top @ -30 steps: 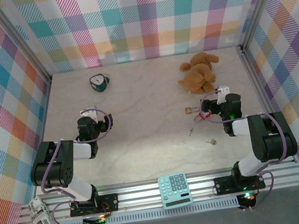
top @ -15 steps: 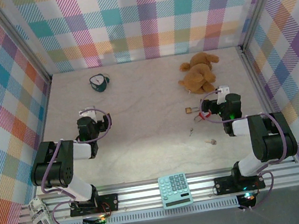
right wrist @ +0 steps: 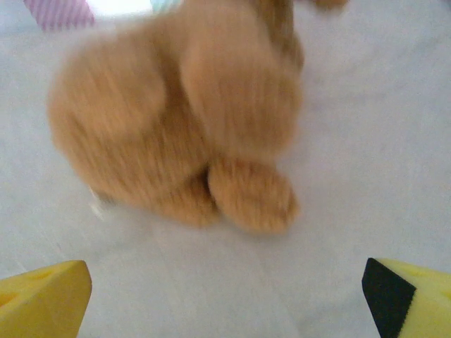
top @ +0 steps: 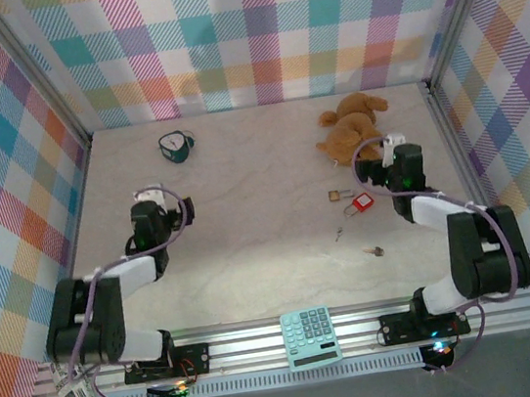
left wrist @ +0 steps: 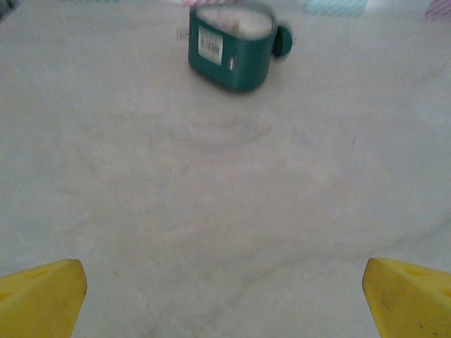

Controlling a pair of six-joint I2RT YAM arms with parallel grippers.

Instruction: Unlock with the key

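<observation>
A red padlock [top: 362, 204] lies flat on the table, right of centre, with a small brass padlock [top: 332, 195] just to its left. A small silver key [top: 339, 235] lies nearer the arms, and a second small key [top: 376, 251] sits a little further to the right. My right gripper [top: 380, 161] is beyond the red padlock and apart from it, open and holding nothing. In the right wrist view its yellow fingertips [right wrist: 44, 299] frame bare table in front of the teddy bear [right wrist: 180, 120]. My left gripper [top: 154, 196] is open over bare table on the left, far from the locks.
The brown teddy bear [top: 352, 127] sits at the back right, close ahead of the right gripper. A green alarm clock [top: 175, 146] [left wrist: 232, 46] lies at the back left, ahead of the left gripper. A teal calculator [top: 310, 337] rests on the front rail. Plaid walls enclose the table.
Both arms have reached further from their bases. The right gripper moved off the red padlock toward the teddy bear, uncovering the lock. The left gripper rose a little.
</observation>
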